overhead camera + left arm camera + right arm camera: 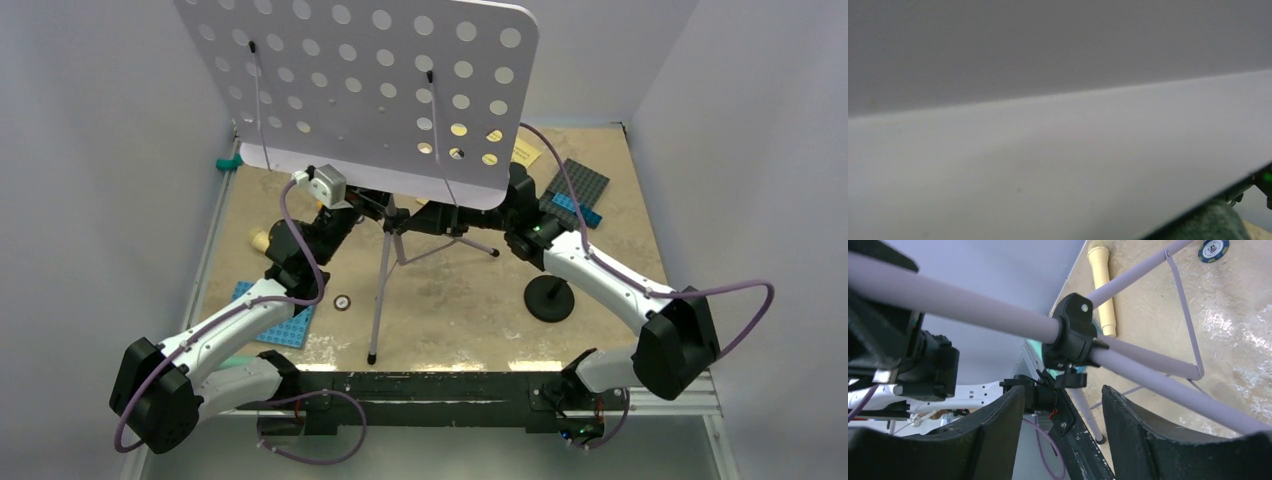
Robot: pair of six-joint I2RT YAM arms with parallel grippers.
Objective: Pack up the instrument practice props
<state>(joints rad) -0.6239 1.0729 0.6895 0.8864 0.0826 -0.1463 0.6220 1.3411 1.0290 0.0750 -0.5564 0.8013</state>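
The tall music stand fills the middle, its perforated pale lilac desk tilted over both wrists and its tripod legs on the table. My left gripper is hidden under the desk in the top view. In the right wrist view its black fingers sit on either side of the stand's lilac tube. My right gripper is open and empty, just short of the black clamp collar. The cream microphone lies on the table. The black round-base mic stand stands at the right. Yellow pages lie behind the desk.
A blue baseplate lies near the left arm. Grey and blue baseplates lie at the back right. A small round chip rests by the tripod. White walls close in on three sides. The left wrist view shows mostly the desk's pale surface.
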